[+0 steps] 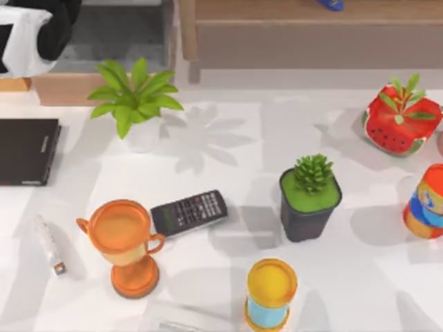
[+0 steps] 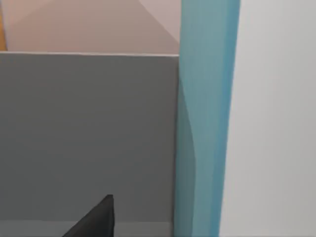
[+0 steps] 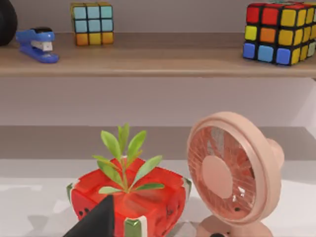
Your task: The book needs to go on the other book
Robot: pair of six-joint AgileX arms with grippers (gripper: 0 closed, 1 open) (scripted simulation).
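Other book lay flat at the table's far left. Teal book filled the left wrist view close-up. Jaw state: cannot tell. Advice: lower it level, centred.

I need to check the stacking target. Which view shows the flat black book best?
The top view: the black book lies flat at the table's left edge, its top face plain. The left wrist view gives a teal-blue strip; the right wrist view, a watermelon planter.

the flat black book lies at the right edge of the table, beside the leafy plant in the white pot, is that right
Not quite. The top view shows the flat black book at the table's left edge, not the right. The rest holds: the leafy plant in the white pot stands beside it.
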